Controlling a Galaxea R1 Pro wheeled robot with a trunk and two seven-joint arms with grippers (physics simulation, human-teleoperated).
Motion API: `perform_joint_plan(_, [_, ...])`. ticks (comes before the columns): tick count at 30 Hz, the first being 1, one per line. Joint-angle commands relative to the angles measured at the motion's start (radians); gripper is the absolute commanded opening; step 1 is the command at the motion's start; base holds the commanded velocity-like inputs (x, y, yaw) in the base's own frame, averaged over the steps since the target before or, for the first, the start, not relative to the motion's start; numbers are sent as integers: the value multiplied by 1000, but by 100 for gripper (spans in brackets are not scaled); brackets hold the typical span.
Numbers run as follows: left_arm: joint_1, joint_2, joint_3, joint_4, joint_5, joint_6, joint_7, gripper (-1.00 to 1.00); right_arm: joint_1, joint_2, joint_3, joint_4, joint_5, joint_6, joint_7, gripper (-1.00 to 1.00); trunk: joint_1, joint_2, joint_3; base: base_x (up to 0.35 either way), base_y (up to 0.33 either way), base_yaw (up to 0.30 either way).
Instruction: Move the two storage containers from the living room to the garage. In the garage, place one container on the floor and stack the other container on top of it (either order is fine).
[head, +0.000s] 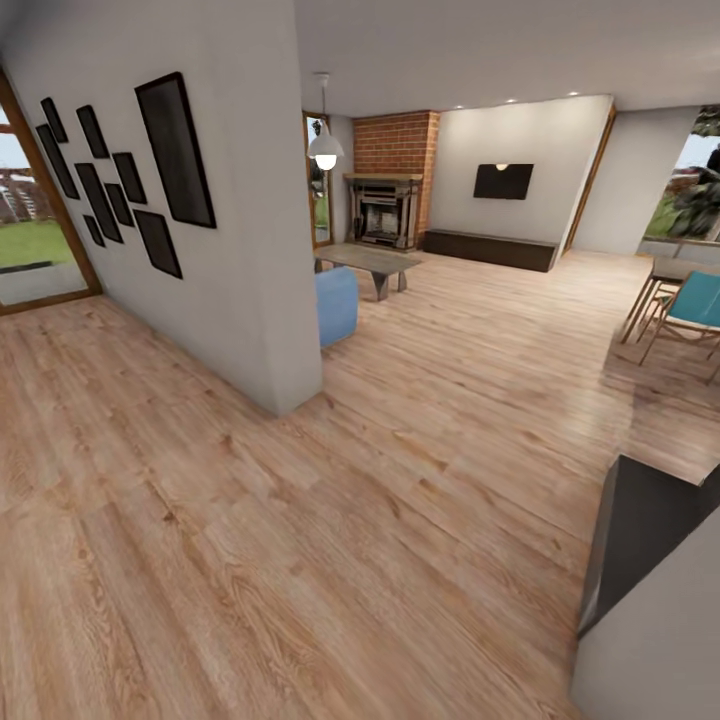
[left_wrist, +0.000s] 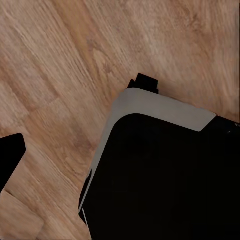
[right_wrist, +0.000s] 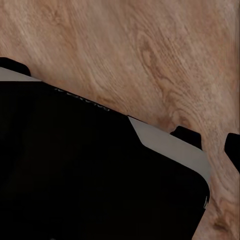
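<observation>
I stand in the living room, on its light wood-plank floor. Ahead, a blue sofa end peeks from behind a white partition wall hung with dark frames. Beyond it sits a low wooden surface, then a brick fireplace and a wall television. A teal chair stands off to my right. Both wrist cameras look down on the planks and on my dark, grey-edged base. Whether my jaws are wide or narrow, I cannot tell.
</observation>
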Motion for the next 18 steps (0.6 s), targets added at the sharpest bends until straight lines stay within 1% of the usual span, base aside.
perform_joint_plan(1, [-1,0,3,1,2,1,2,100,-2,0,8,4,-1,-8,1,100,1,-1,-1,339,0,0])
perform_joint_plan(4, [-1,0,3,1,2,1,2,100,-2,0,8,4,-2,-8,3,100,1,-1,-1,339,0,-6])
perform_joint_plan(7, [-1,0,3,1,2,1,2,100,-2,0,8,5,-3,-8,4,100,1,-1,-1,339,0,-91])
perform_joint_plan(11, [-1,0,3,1,2,1,2,100,-2,0,8,6,-4,-8,5,100,1,-1,-1,339,40,-228])
perform_joint_plan(18, [-1,0,3,1,2,1,2,100,-2,0,8,6,-4,-8,6,100,1,-1,-1,339,75,-280])
